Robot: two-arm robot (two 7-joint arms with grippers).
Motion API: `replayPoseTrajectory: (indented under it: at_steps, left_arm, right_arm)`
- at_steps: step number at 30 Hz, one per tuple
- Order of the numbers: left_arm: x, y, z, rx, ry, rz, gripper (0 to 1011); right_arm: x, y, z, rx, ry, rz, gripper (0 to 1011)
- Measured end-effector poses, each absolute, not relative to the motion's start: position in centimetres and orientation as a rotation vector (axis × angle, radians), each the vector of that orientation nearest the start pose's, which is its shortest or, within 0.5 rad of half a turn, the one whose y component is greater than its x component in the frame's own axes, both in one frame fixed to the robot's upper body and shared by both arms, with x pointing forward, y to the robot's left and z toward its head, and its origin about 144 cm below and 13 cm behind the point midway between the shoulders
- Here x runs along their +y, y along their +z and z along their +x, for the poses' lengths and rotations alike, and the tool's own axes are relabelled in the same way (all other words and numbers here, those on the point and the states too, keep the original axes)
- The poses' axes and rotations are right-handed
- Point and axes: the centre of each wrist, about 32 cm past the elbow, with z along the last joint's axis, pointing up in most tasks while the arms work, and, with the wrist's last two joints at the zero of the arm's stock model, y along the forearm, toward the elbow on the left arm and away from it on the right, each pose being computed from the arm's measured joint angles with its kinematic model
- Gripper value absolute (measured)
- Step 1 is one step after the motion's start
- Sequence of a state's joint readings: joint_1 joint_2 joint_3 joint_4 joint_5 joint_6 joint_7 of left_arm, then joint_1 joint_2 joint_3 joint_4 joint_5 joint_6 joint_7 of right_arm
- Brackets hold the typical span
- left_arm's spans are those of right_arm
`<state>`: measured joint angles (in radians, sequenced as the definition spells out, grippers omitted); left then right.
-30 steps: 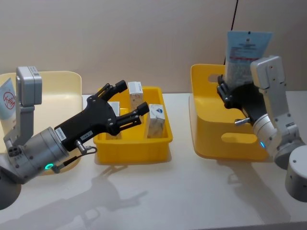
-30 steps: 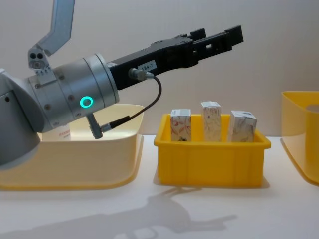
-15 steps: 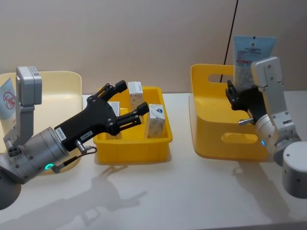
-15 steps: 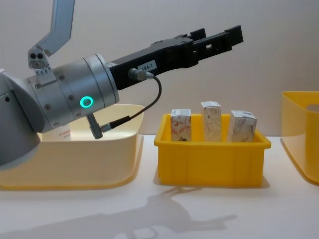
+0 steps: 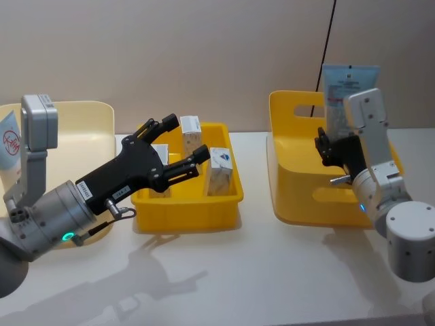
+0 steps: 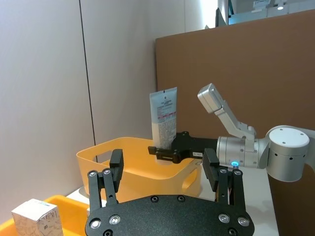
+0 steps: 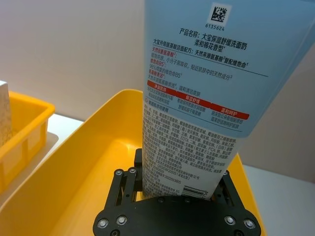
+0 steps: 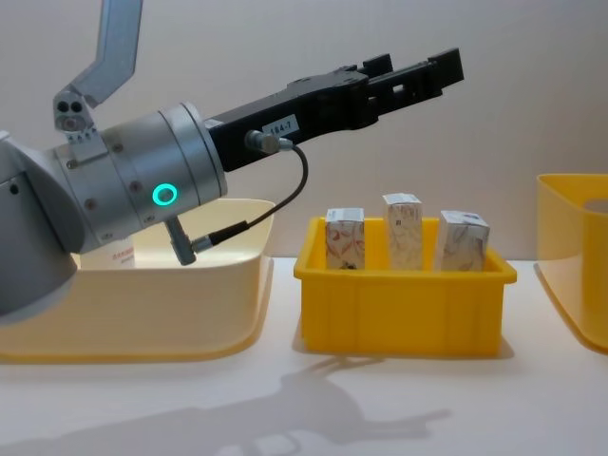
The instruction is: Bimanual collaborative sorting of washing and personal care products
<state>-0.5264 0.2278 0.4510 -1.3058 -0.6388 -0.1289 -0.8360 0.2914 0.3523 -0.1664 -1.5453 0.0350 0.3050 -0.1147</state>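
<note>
While the right gripper (image 5: 327,146) was clamped on the lower end of a pale-blue tube (image 5: 345,85), the tube stood nearly upright with its flat crimped end at the top. It was raised over the deep yellow bin (image 5: 292,180) on the robot's right side of the white table (image 5: 272,272). Seen from the right wrist, the tube's printed face carried a red band across the middle and a small square code near the top. It rose straight out from between the black jaws, with the bin's yellow inside below it. The tube's lowest end hung clear of the bin. The left gripper (image 5: 185,138) had its fingers spread apart and held nothing. It hung over the small yellow tray (image 5: 187,207) at the middle of the table, and the chest view showed it well above the tray's contents, touching none of them. Three white marbled cartons (image 8: 402,231) stood upright inside that tray, side by side and slightly apart. A second pale-blue tube (image 5: 9,139), marked with a red circled sign, stood in the cream bin (image 5: 81,112) at the robot's far left, beside the tray. From the left wrist, the right gripper and its tube showed at the yellow bin's rim
</note>
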Motion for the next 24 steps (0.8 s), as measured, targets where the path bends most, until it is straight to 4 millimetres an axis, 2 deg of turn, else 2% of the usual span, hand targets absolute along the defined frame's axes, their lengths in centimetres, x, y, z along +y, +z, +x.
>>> replayPoseTrajectory:
  at_steps: [9, 19, 24]
  left_arm:
    - [18.01, 123.62, 57.87, -0.104, 0.369, -0.334, 1003]
    - [18.01, 123.62, 57.87, -0.104, 0.369, -0.335, 1003]
    - [18.01, 123.62, 57.87, -0.104, 0.369, -0.334, 1003]
  right_arm:
    - [-27.95, 123.28, 53.19, -0.211, -1.612, -0.340, 596]
    - [-27.76, 123.11, 53.33, -0.199, -1.617, -0.348, 901]
    - [-27.70, 123.01, 53.35, -0.193, -1.617, -0.352, 1001]
